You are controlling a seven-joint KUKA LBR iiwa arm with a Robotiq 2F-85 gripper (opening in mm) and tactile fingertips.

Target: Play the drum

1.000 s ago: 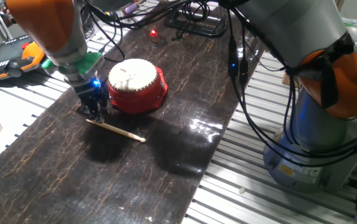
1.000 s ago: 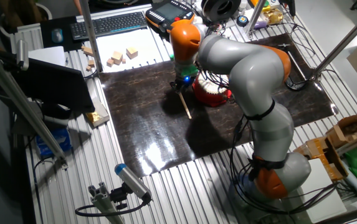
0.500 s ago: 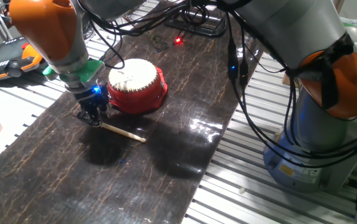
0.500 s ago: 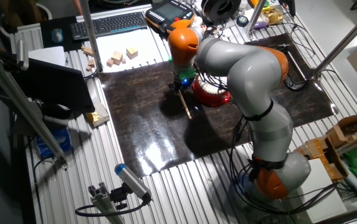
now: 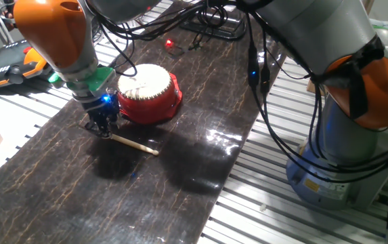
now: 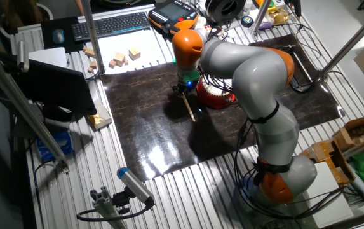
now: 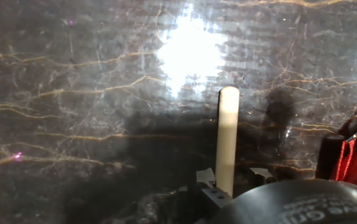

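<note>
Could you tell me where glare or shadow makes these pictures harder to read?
Hand view: a bright glare patch on the dark mat above the wooden stick, with the gripper a dark blur at the bottom edge. One fixed view: a smaller white reflection on the mat right of the drum, and arm shadows below the stick. The other fixed view: sheen on the mat's near part.

No readable text anywhere; embossed marks in the hand view stay illegible
</note>
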